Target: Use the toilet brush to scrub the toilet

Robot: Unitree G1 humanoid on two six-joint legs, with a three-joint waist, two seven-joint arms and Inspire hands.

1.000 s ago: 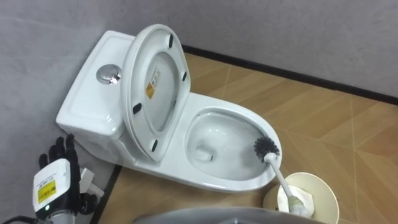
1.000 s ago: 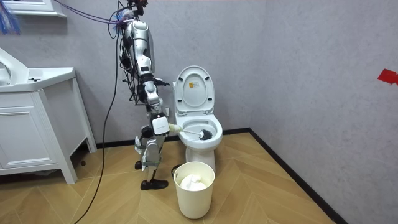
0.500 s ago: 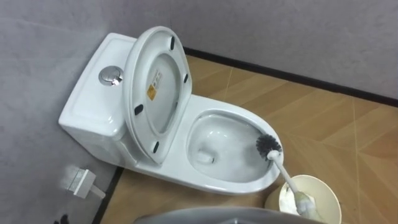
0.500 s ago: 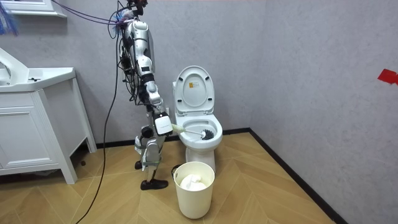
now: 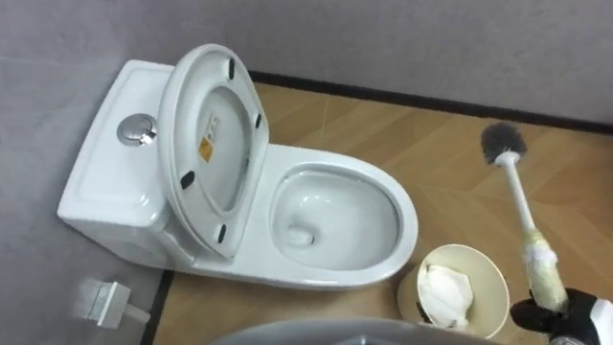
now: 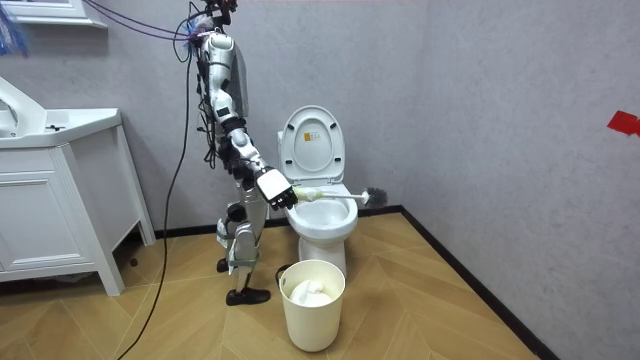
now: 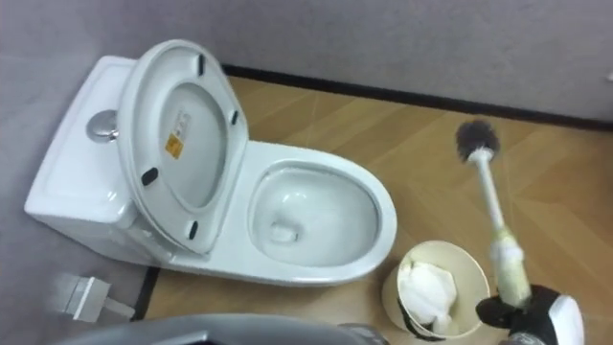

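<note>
One white ceramic toilet (image 5: 96,192) sits at left against the grey wall, with a round chrome flush button (image 5: 137,128) on the tank. Its white oval seat and lid (image 5: 206,144) are tipped up against the tank, likely so the bowl (image 5: 407,230) is open for brushing. Right of the bowl's front, just beside it, stands a round cream waste bin (image 5: 500,278) with crumpled white paper (image 5: 442,286) inside, probably parked there for scraps. Further right is the toilet brush with dark bristle head and white stick handle (image 5: 520,201): it's in the air, clear of the bowl, head over the wooden floor near the dark skirting. The right hand (image 5: 548,316) has its dark fingers wrapped round the yellowish grip at the low end. In the room view the brush runs roughly level at rim height, and the robot stands on the room view's left of the toilet. My guess is a swing away from the bowl, whether between strokes or after them I can't say. The hand is cut off by the frame corner. A small white boxy thing (image 5: 101,299) on the wall at lower left is unclear. Dirt or water in the bowl is hard to make out.
</note>
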